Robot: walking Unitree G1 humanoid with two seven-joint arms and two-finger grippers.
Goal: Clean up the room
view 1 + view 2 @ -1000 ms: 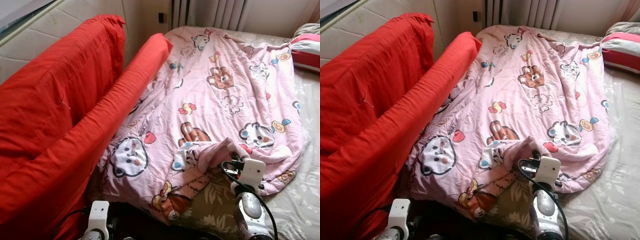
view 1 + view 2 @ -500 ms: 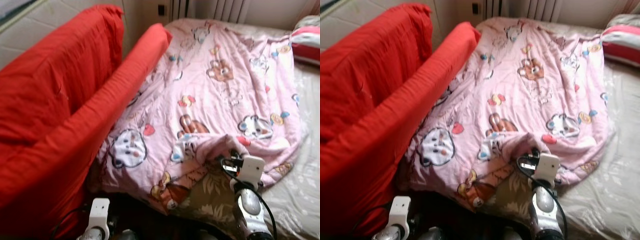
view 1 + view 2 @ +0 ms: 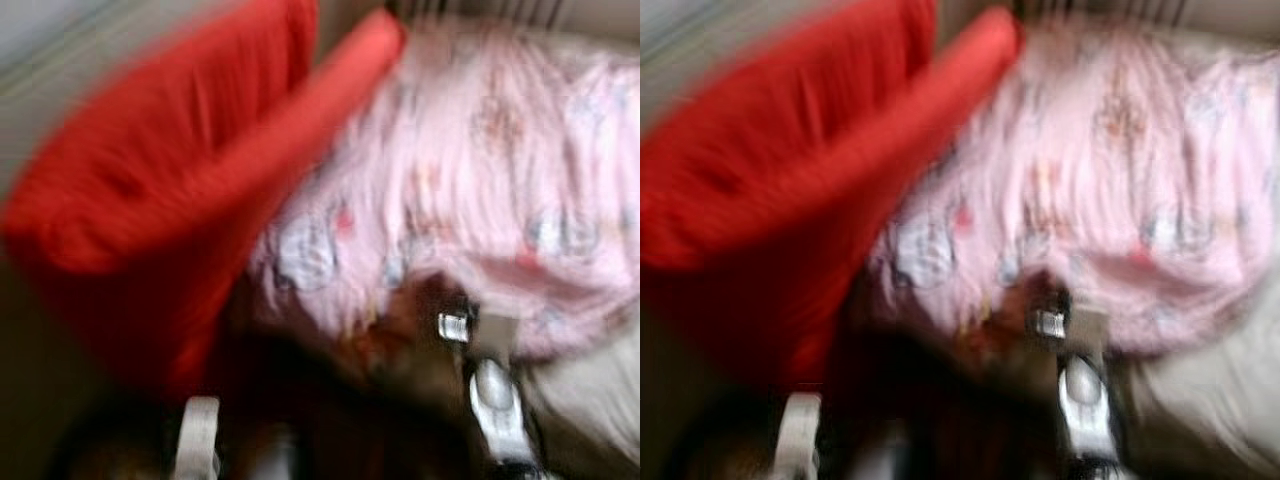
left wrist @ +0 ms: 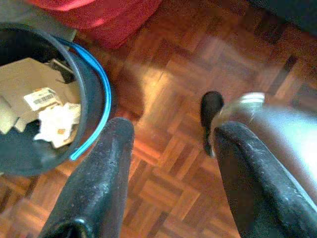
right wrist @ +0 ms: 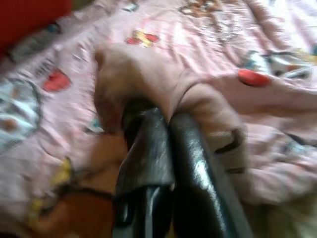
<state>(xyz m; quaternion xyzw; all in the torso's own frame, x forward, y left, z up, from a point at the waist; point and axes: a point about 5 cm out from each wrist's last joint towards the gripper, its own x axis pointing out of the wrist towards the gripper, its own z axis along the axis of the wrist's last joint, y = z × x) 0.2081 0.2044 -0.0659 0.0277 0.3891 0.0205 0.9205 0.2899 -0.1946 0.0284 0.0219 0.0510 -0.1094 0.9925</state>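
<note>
The head views are now heavily blurred and shifted, so the camera has moved. The right pincer [image 5: 163, 148] still clamps the pink blanket [image 3: 500, 170] at lower right; the left pincer [image 4: 168, 163] hangs wide.

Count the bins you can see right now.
1. A dark bin with a blue rim stands on the parquet floor under the idle left gripper, holding paper scraps. Others may be hidden.
</note>
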